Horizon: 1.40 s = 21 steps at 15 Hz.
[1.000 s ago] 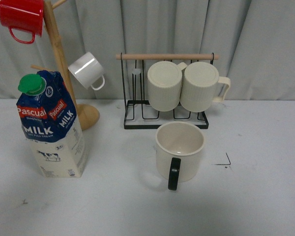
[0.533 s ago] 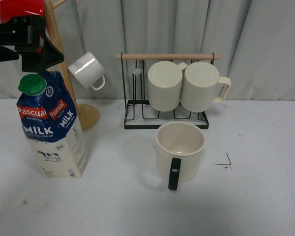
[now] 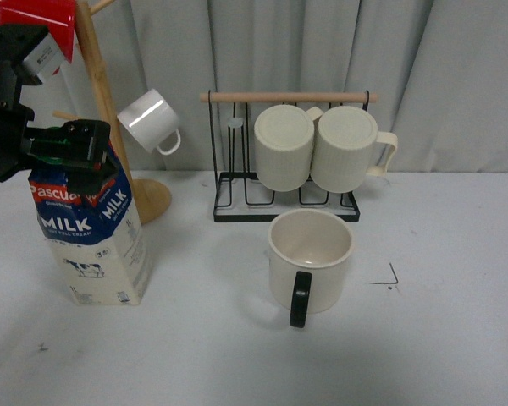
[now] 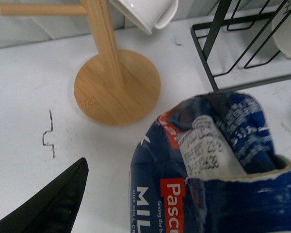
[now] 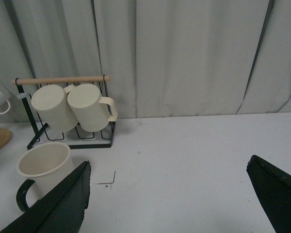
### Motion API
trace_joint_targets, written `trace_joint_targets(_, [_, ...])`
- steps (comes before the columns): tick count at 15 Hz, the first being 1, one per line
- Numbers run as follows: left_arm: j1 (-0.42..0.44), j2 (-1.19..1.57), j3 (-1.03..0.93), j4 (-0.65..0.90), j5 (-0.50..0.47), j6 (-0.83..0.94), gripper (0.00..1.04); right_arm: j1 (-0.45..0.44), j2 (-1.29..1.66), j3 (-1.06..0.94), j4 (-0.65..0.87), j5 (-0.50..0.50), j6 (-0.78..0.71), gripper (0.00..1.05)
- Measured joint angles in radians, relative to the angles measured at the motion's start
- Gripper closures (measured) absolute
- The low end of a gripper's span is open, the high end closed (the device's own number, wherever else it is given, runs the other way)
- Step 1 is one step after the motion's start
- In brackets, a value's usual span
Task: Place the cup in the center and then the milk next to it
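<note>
Progress: cup [image 3: 310, 258] placed, milk [image 3: 89, 233] yet to move

Judged about half done. Upright on the center [image 3: 368, 254], cup of smooth cream ceramic, wide and round, with a black loop handle. Well apart toward the left, milk in a boxy printed carton, gable top creased. At that top, left gripper [image 3: 72, 154], open, not yet gripping. Spread wide and holding nothing, right gripper [image 5: 169, 167].

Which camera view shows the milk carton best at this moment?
The front view: the milk carton stands nearly whole, lettering readable, only its cap behind the left gripper. The left wrist view shows only its blue top, close up. The right wrist view does not show it.
</note>
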<state>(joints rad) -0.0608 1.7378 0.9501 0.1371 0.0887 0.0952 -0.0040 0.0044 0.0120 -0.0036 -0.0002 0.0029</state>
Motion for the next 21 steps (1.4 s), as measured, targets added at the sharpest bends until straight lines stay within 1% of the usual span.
trace_joint_targets(2, [-0.014,0.008,0.0,-0.016,-0.01,-0.009,0.07,0.0,0.0,0.0,0.0,0.0,0.0,0.06])
trace_joint_targets(3, [-0.026,0.008,0.002,-0.025,-0.016,-0.011,0.17,0.0,0.0,0.0,0.0,0.0,0.0,0.06])
trace_joint_targets(4, [-0.048,0.008,0.004,-0.034,-0.018,-0.02,0.45,0.0,0.0,0.0,0.0,0.0,0.0,0.06])
trace_joint_targets(6, [-0.064,0.007,0.016,-0.042,-0.014,-0.035,0.64,0.0,0.0,0.0,0.0,0.0,0.0,0.06])
trace_joint_targets(7, [-0.075,0.004,0.021,-0.054,-0.03,-0.035,0.75,0.0,0.0,0.0,0.0,0.0,0.0,0.06])
trace_joint_targets(8, [-0.083,0.0,0.023,-0.063,-0.035,-0.035,0.81,0.0,0.0,0.0,0.0,0.0,0.0,0.06])
trace_joint_targets(9, [-0.089,-0.005,0.027,-0.076,-0.038,-0.036,0.86,0.0,0.0,0.0,0.0,0.0,0.0,0.06])
trace_joint_targets(10, [-0.109,-0.013,0.03,-0.089,-0.047,-0.037,0.89,0.0,0.0,0.0,0.0,0.0,0.0,0.06])
trace_joint_targets(12, [-0.155,-0.022,0.038,-0.09,-0.053,-0.043,0.9,0.0,0.0,0.0,0.0,0.0,0.0,0.06])
trace_joint_targets(15, [-0.23,-0.024,0.061,-0.04,-0.057,-0.066,0.91,0.0,0.0,0.0,0.0,0.0,0.0,0.06])
trace_joint_targets(19, [-0.285,-0.016,0.065,0.014,-0.102,-0.088,0.91,0.0,0.0,0.0,0.0,0.0,0.0,0.06])
trace_joint_targets(21, [-0.307,0.008,0.065,0.066,-0.119,-0.092,0.91,0.0,0.0,0.0,0.0,0.0,0.0,0.06])
